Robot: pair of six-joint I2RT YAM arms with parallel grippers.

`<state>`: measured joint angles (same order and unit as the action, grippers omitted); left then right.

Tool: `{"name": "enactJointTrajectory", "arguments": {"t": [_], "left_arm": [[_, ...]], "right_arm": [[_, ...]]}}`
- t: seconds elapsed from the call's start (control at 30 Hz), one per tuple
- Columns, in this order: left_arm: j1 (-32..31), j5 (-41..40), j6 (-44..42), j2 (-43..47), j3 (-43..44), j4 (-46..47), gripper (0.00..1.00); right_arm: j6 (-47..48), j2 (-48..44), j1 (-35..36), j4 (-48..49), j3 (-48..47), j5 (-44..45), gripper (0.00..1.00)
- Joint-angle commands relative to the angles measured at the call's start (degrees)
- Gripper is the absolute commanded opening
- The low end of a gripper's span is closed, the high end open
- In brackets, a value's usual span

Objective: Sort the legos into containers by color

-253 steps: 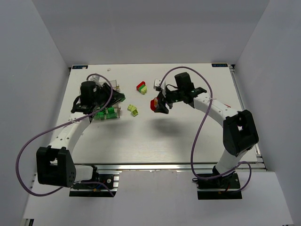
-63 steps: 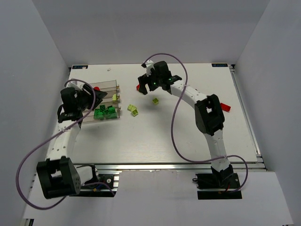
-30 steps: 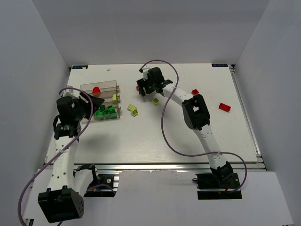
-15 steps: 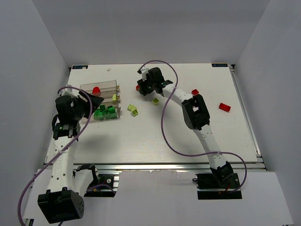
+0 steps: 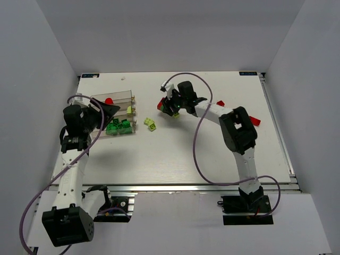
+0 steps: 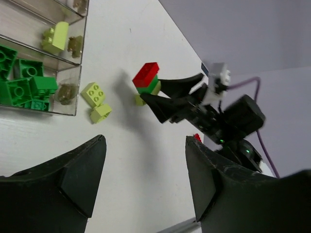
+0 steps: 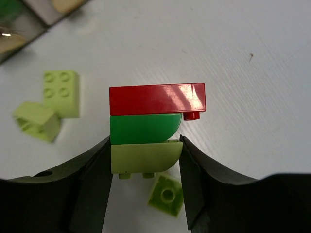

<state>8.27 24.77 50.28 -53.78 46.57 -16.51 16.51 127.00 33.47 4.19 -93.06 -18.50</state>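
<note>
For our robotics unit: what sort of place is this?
Likely a robot test cell: white table boxed by plain walls, left arm and right arm bolted at its edge, a brick stack and compartment tray.

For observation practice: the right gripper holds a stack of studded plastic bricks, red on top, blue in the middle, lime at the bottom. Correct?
No: in the stack the middle plastic brick is green, not blue; see the right wrist view.

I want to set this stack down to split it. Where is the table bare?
Bare: the near half of the table, nearer than the lime pair and the tray; also the far strip beyond the right gripper. Crowded: from the tray to the stack, with a single lime brick beside it.
</note>
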Motion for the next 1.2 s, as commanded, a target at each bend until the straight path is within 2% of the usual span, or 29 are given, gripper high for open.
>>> {"name": "enactJointTrajectory", "arguments": {"t": [0.0, 0.17, 0.3, 0.43, 0.63, 1.17], "left_arm": [[-1.7, 4.9, 1.0, -2.4, 0.8, 3.4, 0.76], [-6.4, 5.8, 0.2, -5.2, 2.6, 3.9, 0.76], [-13.3, 6.2, -0.2, -6.5, 1.7, 6.6, 0.76], [-16.9, 7.4, 0.9, -6.3, -1.2, 11.4, 0.76], [-19.0, 9.6, 3.6, -4.6, -5.0, 19.6, 0.75], [-23.7, 10.0, 3.2, -6.2, -7.5, 20.2, 0.75]], "right_arm": [[4.4, -10.4, -0.1, 7.8, 5.9, -8.0, 0.00], [9.0, -22.3, 0.0, 4.1, 15.8, -17.1, 0.00], [12.6, -27.4, 0.2, -3.5, 17.4, -22.2, 0.00], [16.0, -32.3, 1.0, -9.2, 19.0, -25.0, 0.00], [18.5, -35.9, 3.1, -12.2, 22.1, -25.1, 0.00], [16.4, -38.4, 6.9, -11.7, 22.0, -25.2, 0.00]]}}
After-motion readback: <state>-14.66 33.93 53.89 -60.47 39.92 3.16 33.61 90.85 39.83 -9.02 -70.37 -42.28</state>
